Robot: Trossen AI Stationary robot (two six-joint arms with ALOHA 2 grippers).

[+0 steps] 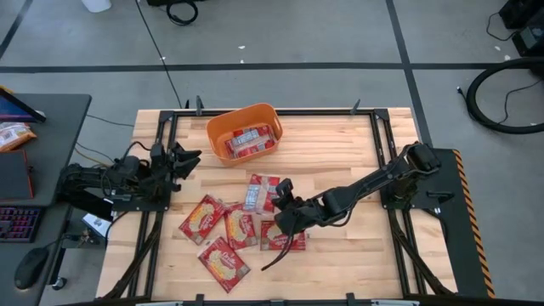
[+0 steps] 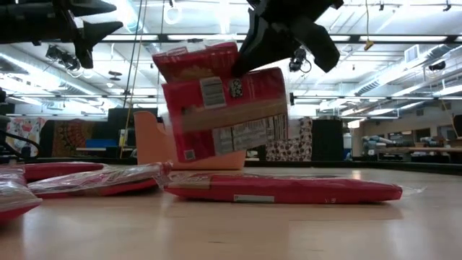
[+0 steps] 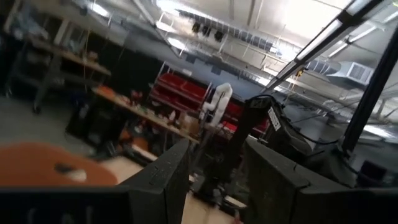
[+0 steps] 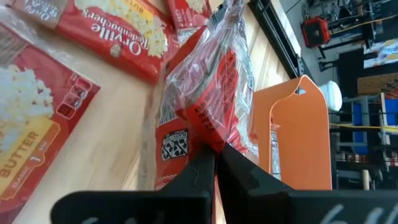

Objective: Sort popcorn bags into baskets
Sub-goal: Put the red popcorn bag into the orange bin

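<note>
While clamped by the right pincer (image 1: pixel 282 192), lifted popcorn bag (image 2: pixel 224 108) hangs clear of the counter (image 1: pixel 340 144), tilted, barcode and print panel facing the low camera. Fingers pinched shut on the bag's crinkled plastic edge, as seen close up from the right wrist (image 4: pixel 211 158). Held over the middle of the counter, just beside the loose bags (image 1: pixel 223 234) and well apart from the orange basket (image 1: pixel 216 133).

Loose bags flat on the wood below and beside the right pincer: four, clustered front-centre, some overlapping, one set apart nearest the front edge (image 1: pixel 224 261). From table height, one flat bag (image 2: pixel 285 189) directly under the hanging one, not touching it; others stacked off to the side (image 2: pixel 94 178).

Basket at the back of the counter, slightly left of centre, already holding at least two bags (image 1: pixel 248 140) lying inside. Same basket visible as an orange wall (image 4: pixel 297 134) beyond the held bag in the right wrist view, a bag's edge showing inside.

Left pincer (image 1: pixel 185 159) moving at the counter's left edge near the basket, fingers apart, gripping nothing. Raised above the wood, pointing toward the room.
</note>
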